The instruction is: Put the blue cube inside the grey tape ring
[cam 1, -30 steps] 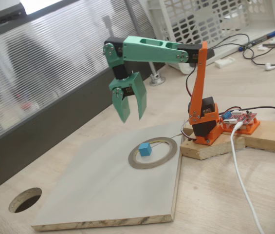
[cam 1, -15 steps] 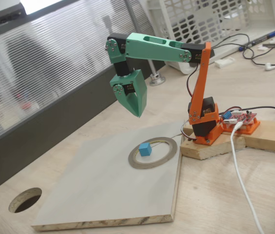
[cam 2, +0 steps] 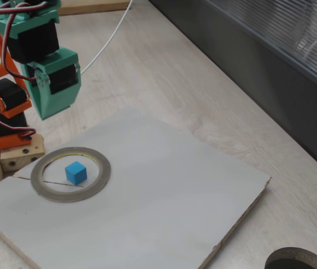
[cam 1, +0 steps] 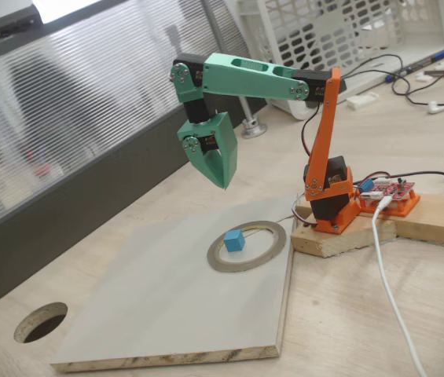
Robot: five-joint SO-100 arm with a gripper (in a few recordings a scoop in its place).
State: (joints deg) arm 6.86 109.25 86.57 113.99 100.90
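Now, cube: the blue cube [cam 1: 234, 240] is sitting inside the grey tape ring [cam 1: 247, 246].
Claw: the gripper [cam 1: 223, 182] is hanging above, pressed together, empty.
Handling: looking light and stiff; opposite flat faces are offering the best hold.

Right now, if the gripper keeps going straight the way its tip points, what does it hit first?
The gripper is shut and points down. It would probably meet the blue cube inside the grey tape ring; depth is unclear.
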